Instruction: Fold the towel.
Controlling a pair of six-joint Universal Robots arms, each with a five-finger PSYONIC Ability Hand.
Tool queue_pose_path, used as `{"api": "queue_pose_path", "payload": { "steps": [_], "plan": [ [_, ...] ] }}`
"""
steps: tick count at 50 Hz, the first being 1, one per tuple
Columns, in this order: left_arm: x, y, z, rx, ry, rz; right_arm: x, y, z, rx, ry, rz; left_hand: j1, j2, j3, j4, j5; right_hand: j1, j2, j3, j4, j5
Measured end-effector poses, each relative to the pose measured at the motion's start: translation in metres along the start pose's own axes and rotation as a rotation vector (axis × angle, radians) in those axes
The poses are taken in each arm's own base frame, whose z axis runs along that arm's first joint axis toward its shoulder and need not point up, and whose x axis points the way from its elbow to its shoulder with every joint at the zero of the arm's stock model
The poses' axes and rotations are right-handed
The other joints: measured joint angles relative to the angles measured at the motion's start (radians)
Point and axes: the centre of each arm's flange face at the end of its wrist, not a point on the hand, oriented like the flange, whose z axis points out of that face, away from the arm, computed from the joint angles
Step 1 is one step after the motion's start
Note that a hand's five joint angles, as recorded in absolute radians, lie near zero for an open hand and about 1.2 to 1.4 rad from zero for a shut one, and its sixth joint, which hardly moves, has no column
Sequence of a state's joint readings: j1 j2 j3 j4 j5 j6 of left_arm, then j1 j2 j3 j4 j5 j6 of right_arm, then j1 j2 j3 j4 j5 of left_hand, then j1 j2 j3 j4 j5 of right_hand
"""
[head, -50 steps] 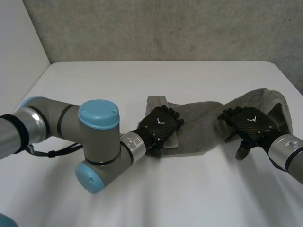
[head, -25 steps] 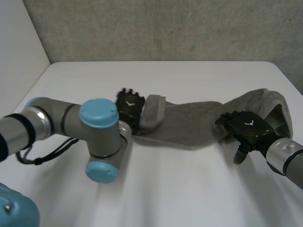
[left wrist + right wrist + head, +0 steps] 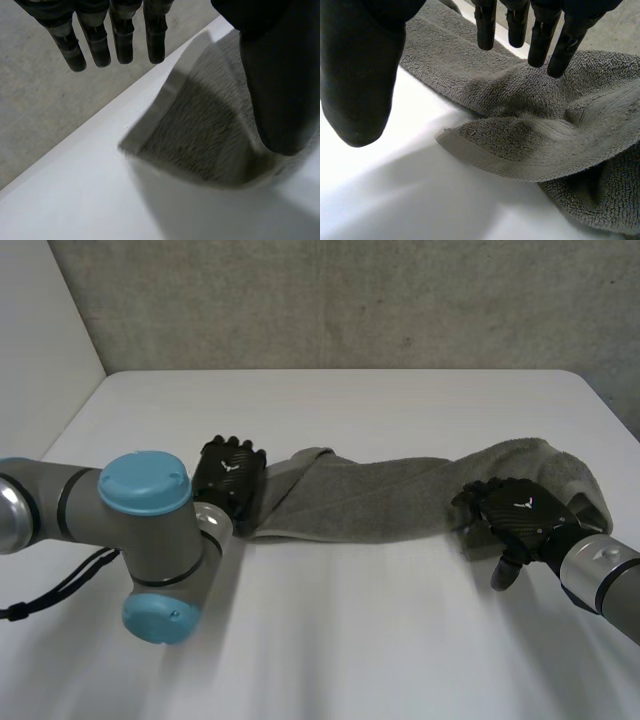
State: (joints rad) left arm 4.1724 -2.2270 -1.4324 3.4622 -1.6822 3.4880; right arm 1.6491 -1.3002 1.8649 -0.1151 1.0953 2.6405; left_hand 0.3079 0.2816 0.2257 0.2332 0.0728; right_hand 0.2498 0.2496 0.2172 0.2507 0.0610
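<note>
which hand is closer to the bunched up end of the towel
Right. The right hand is over the bunched end of the towel; the left hand is at its opposite, flatter end.

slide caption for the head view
Rumpled grey terry towel lies along white table; open left hand and right hand near its ends.

lab, white table (image 3: 400, 640), bare concrete wall (image 3: 350, 300)

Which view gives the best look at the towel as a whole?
The head view: the towel shows end to end, drawn out long. The left wrist view catches one hemmed corner; the right wrist view, bunched folds.
</note>
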Motion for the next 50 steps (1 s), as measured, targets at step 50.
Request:
{"api": "queue_pose_path", "payload": {
  "steps": [50],
  "plan": [
    [0.014,0.023,0.011,-0.013,0.23,0.103,-0.001,-0.002,0.0,0.007,-0.001,0.007,0.534,0.57,0.0,0.0,0.585,0.0,0.0,0.0,0.0,0.0]
  ]
}}
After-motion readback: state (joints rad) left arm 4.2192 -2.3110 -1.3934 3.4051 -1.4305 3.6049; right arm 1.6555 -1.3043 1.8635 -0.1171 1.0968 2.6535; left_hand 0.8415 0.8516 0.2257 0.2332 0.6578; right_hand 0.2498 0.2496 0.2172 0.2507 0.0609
